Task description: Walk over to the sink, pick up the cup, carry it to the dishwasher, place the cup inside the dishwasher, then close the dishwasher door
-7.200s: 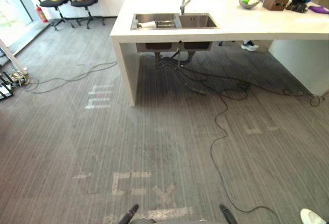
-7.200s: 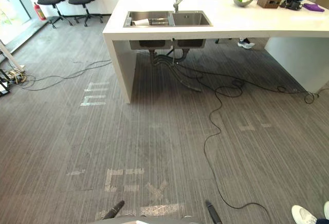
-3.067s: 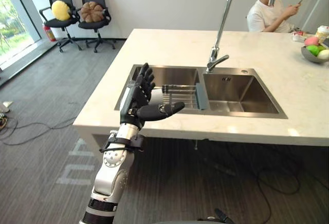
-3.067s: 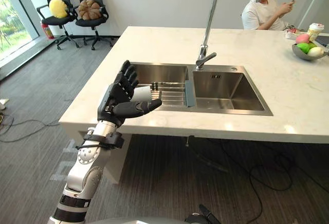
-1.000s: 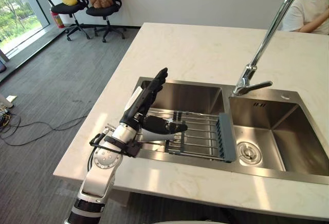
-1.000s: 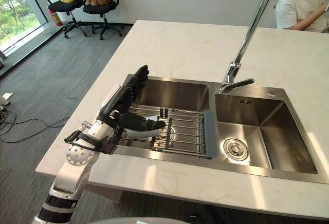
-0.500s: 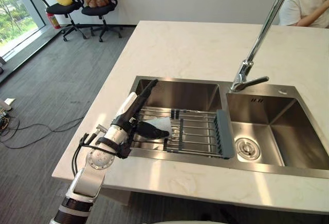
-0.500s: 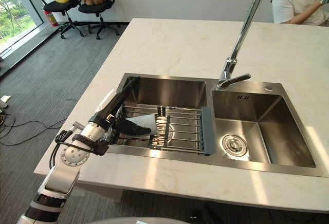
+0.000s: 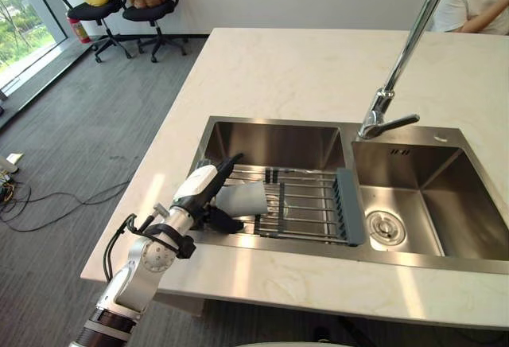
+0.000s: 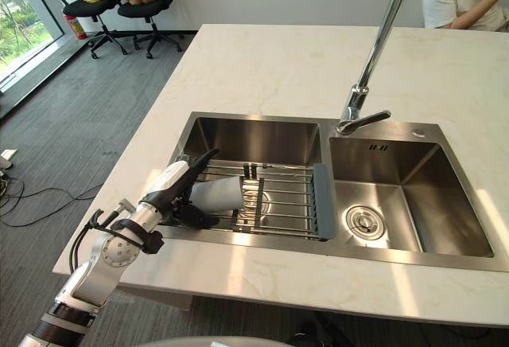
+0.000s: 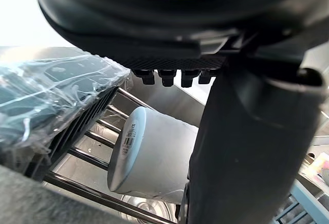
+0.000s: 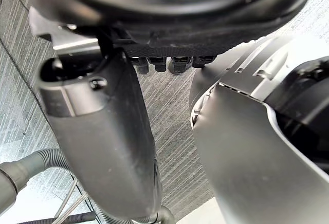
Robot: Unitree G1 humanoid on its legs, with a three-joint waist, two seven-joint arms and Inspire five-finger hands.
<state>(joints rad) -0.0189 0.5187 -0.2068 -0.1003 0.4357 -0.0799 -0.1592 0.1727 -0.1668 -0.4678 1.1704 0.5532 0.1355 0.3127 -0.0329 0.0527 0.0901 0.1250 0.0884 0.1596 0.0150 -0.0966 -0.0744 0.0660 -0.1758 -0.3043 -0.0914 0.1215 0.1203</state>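
The left robot hand (image 9: 203,192) reaches down into the left basin of the sink (image 9: 278,122), spread wide. Its fingers (image 9: 231,161) stretch over the far side of the cup (image 9: 245,198) and its thumb (image 9: 226,221) lies along the near side, so the cup sits in the gap between them.

The cup lies on its side on the wire rack (image 9: 310,208). Its long axis runs roughly along the bars, with the base toward the palm and the mouth toward the robot's right. It lies straight ahead of the palm, so closing looks like the next step.

The eye views give this layout but not the contact. The left wrist view shows the labelled base close up and the thumb crossing in front of the cup. Whether it touches, I cannot tell.

The right robot hand (image 12: 103,147) hangs over the floor with its fingers relaxed, near the desk (image 9: 302,68).
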